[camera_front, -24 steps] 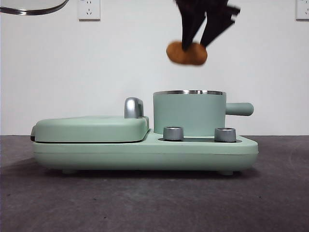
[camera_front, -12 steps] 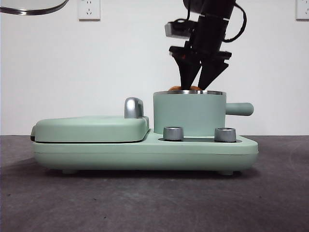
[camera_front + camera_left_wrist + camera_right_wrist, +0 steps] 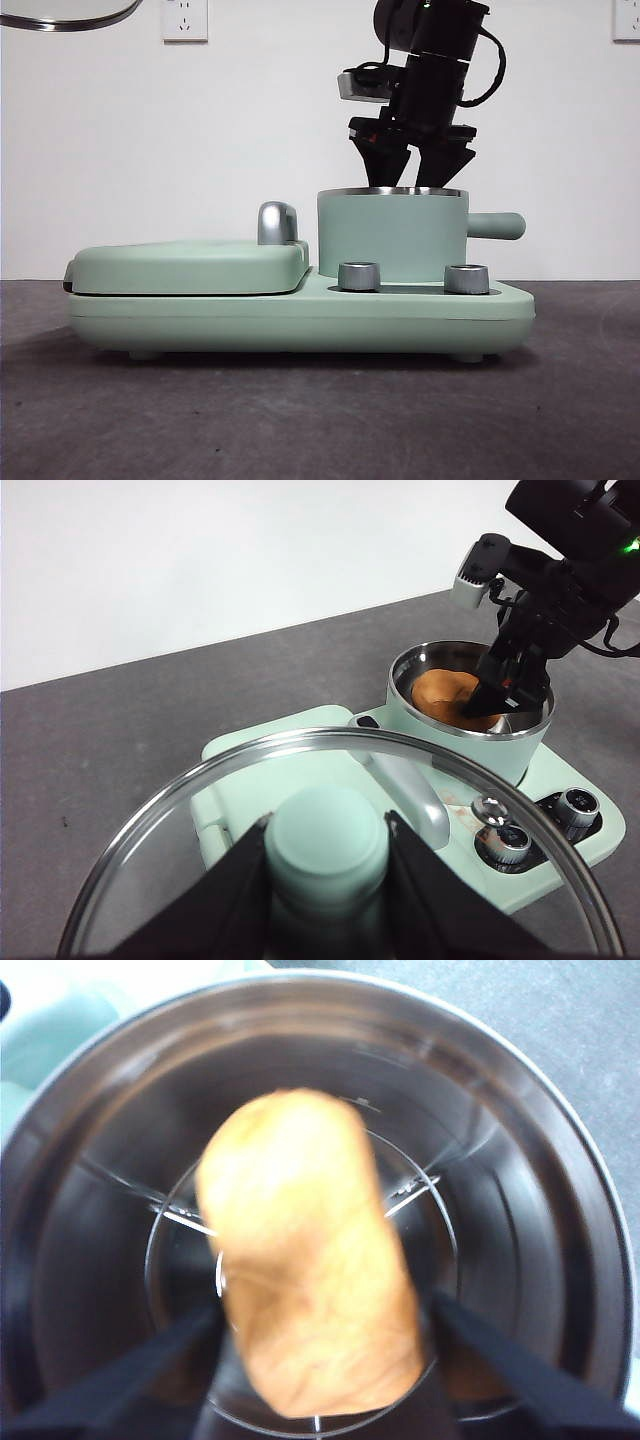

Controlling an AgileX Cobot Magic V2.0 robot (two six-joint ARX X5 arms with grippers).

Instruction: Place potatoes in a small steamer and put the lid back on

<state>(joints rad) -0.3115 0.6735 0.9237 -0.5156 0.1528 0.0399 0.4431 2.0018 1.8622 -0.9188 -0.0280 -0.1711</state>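
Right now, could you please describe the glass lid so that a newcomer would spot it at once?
Start from the mint-green cooker base with the mint-green steel-rimmed pot, where the right gripper reaches inside. The round glass lid hangs in the air off to the side, its mint-green knob clamped by the left gripper. Unlike the flat green griddle cover, it is transparent with a steel rim.

The right gripper [image 3: 412, 175] points down at a slant, its jaws spread apart with tips dipped inside the steamer. The left gripper [image 3: 325, 855] is raised, jaws clamped on the lid's knob.
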